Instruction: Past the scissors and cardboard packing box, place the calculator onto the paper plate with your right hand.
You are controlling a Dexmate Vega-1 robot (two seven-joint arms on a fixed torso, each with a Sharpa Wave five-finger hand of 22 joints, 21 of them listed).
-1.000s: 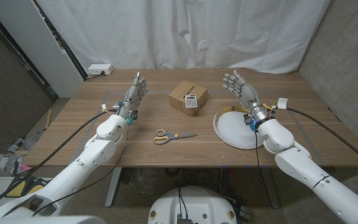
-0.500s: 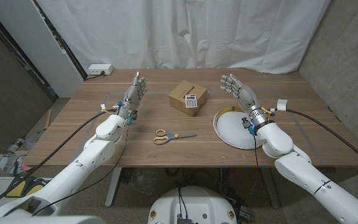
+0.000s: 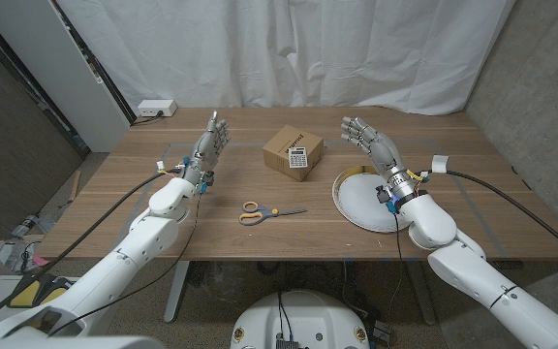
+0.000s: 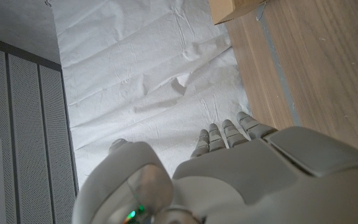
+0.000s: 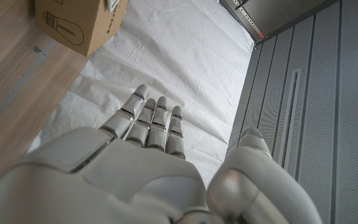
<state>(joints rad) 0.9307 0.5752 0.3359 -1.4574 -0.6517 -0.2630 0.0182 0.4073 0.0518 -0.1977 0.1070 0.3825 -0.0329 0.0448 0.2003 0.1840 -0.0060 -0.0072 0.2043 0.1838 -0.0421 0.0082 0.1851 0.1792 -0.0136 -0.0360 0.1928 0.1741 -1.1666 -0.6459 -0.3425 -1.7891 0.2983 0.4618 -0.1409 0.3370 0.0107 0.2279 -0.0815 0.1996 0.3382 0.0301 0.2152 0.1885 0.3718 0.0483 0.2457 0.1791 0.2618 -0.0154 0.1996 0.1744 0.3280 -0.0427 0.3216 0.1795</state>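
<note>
Resting untouched atop the cardboard packing box (image 3: 293, 152), the calculator (image 3: 299, 159) has yet to be grasped; the right hand (image 3: 369, 139), fingers spread and empty, hovers beside that box, paper plate (image 3: 361, 202) bare.

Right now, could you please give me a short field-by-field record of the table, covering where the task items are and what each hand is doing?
calculator: lying on top of the cardboard box, mid-table
paper plate: nothing on it, right of the box, under the right forearm
scissors: flat on the table, nearer the robot than the box
right hand: open, raised, holding nothing, right of the box
left hand: open, holding nothing, left of the box
task status: calculator not yet picked up
</note>
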